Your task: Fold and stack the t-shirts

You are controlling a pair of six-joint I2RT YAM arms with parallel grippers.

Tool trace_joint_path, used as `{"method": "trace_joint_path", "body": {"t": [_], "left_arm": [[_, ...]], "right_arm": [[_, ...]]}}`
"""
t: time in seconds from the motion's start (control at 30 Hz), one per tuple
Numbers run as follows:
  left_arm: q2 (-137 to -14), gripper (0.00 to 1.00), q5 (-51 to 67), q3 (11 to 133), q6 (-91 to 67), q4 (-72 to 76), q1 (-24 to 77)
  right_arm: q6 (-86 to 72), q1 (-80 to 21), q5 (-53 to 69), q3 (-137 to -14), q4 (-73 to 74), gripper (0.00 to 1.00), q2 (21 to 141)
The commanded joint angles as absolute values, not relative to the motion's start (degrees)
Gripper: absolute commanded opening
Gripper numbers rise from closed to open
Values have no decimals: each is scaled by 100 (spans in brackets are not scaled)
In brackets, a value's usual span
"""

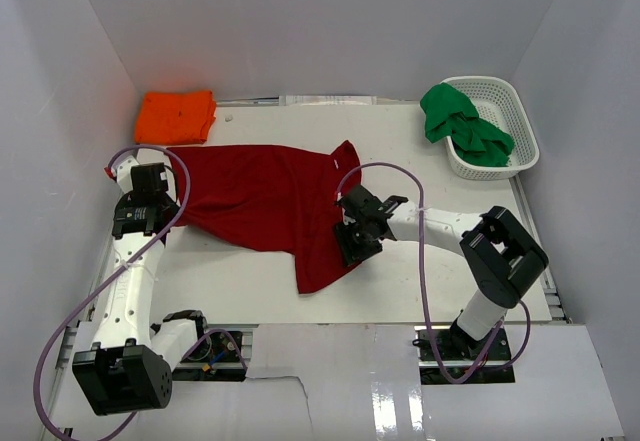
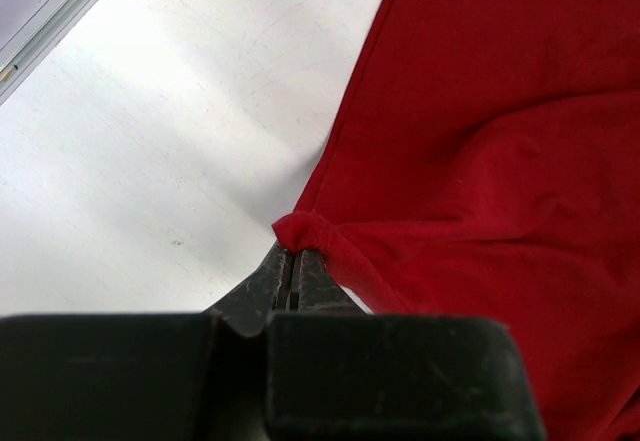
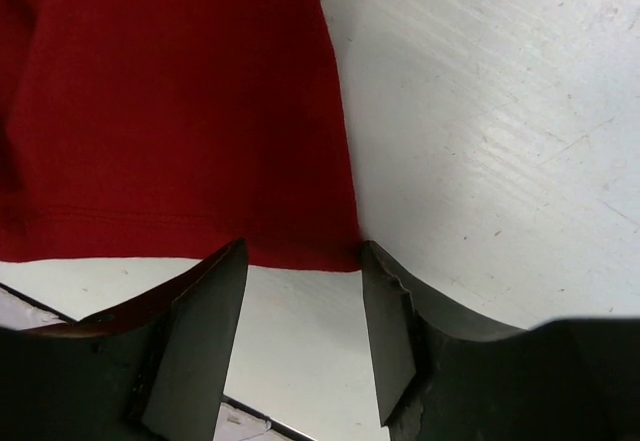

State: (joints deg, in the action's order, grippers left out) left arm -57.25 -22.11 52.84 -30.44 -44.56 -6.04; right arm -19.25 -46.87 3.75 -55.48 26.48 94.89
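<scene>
Top view: white lattice basket (image 1: 526,133) sits at abt 2 o'clock on the tabletop (image 1: 240,281). The green tee (image 1: 462,126) is crumpled in it, part spilling over the rim toward 9 o'clock. The orange tee (image 1: 176,116) lies folded at abt 10 o'clock, by the back wall. The dark red tee (image 1: 265,201) is spread across the centre w/ some wrinkles, and a long flap of it runs toward 6 o'clock.

My left arm reaches from its base up toward 12 o'clock, w/ my left pincer (image 1: 158,183) at the red tee's 9 o'clock edge. My right arm bends at the elbow and reaches toward 9 o'clock. My right pincer (image 1: 351,248) points down at the flap's 3 o'clock edge.

Left wrist view: my left pincer (image 2: 296,266) is clamped on a small bunched nub of the dark red tee (image 2: 480,161), fingers together. The cloth fans out toward 1–3 o'clock, and bare tabletop (image 2: 150,161) fills the 9–11 o'clock side.

Right wrist view: my right pincer (image 3: 302,249) stands apart, nothing gripped. The hem corner of the dark red tee (image 3: 180,111) lies between the fingertips, its corner right at the 3 o'clock fingertip (image 3: 385,301). Can't tell if they touch. Cloth covers the 9–12 o'clock area, w/ bare tabletop (image 3: 480,141) toward 1–3 o'clock.
</scene>
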Motion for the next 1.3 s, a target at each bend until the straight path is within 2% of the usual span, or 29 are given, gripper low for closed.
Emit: {"method": "trace_joint_path", "body": {"t": [0.0, 0.03, 0.1, 0.3, 0.37, 0.4, 0.43, 0.47, 0.57, 0.7, 0.93, 1.07, 1.13, 1.27], "left_arm": [[-5572, 0, -2373, 5247, -3015, -4359, -624], [-5572, 0, -2373, 5247, -3015, -4359, -624], [-5572, 0, -2373, 5247, -3015, -4359, -624], [-5546, 0, -2399, 5221, -3006, -4351, -624], [-5546, 0, -2391, 5212, -3006, -4351, -624], [-5546, 0, -2391, 5203, -2997, -4342, -624], [-5546, 0, -2382, 5212, -2997, -4342, -624], [-5537, 0, -2373, 5203, -2997, -4342, -624], [-5555, 0, -2294, 5212, -2980, -4298, -624], [-5800, 0, -2075, 5387, -2953, -4201, -624], [-6977, 0, -1486, 6704, -3102, -4096, -633], [-7277, 0, -836, 7338, -3251, -3850, -624], [-7067, 0, -379, 7427, -3243, -3569, -624], [-6234, 0, -18, 7541, -3182, -3358, -624]], "right_arm": [[-1986, -4649, 176, -5467, 2522, 54, 9571], [-1986, -4649, 176, -5449, 2522, 45, 9589], [-1995, -4641, 158, -5423, 2540, 39, 9650], [-2013, -4641, 88, -5239, 2532, 43, 9826], [-2013, -4649, 132, -5194, 2505, 39, 9861], [-2004, -4658, 175, -5186, 2496, 33, 9922], [-2004, -4650, 184, -5203, 2513, 16, 9958], [-1978, -4649, 202, -5221, 2522, 8, 9984], [-1872, -4641, 168, -5580, 2689, 8, 9967], [-1487, -4211, -209, -6756, 3242, 8, 9493], [-800, -2262, -203, -10733, 4657, 8, 9992], [-817, -1688, 306, -11976, 5044, 8, 10064], [-826, -1565, 526, -12146, 5106, 8, 9889], [-835, -1564, 1158, -11911, 4808, 8, 8732]]}}
